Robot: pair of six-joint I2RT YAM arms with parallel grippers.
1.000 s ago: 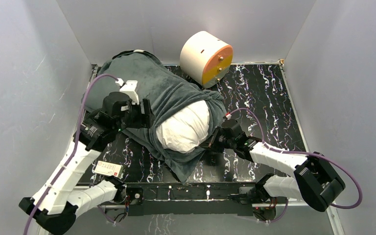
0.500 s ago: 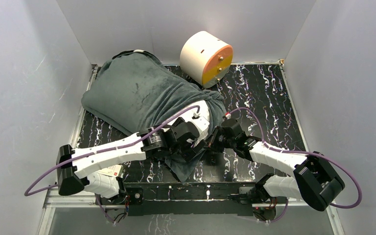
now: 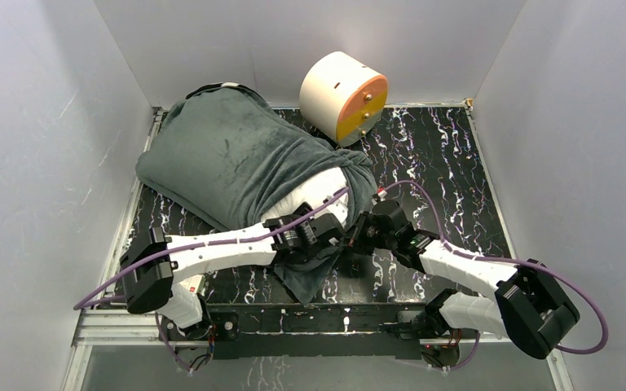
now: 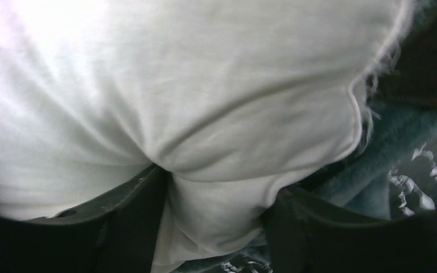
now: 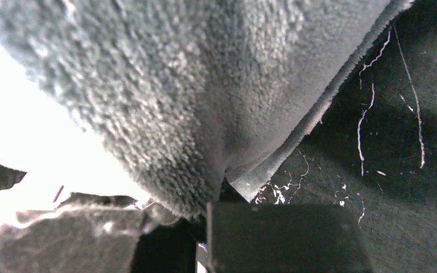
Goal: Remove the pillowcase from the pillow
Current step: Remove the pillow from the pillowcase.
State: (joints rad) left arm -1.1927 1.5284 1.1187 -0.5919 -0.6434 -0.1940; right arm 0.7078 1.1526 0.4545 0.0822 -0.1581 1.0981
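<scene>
The dark grey pillowcase [image 3: 228,159] lies across the back left of the table, still over most of the white pillow [image 3: 314,194], whose near end sticks out of the opening. My left gripper [image 3: 326,236] reaches across to that bare end. In the left wrist view its fingers [image 4: 131,222] pinch a bulge of white pillow [image 4: 193,102] cloth, the gripper [image 4: 213,222] still closing on it. My right gripper [image 3: 357,236] sits right beside it at the pillowcase's opening. In the right wrist view it [image 5: 216,199] is shut on the grey plush pillowcase [image 5: 193,96] edge.
A cream-and-orange cylinder [image 3: 344,98] lies against the back wall. A small white card [image 3: 183,283] sits at the front left near the arm base. The black marbled table [image 3: 440,163] is boxed in by white walls on three sides.
My left arm has swung from the pillowcase's left side across the front to the pillow's bare end and is closing on it. The right gripper has barely moved.
</scene>
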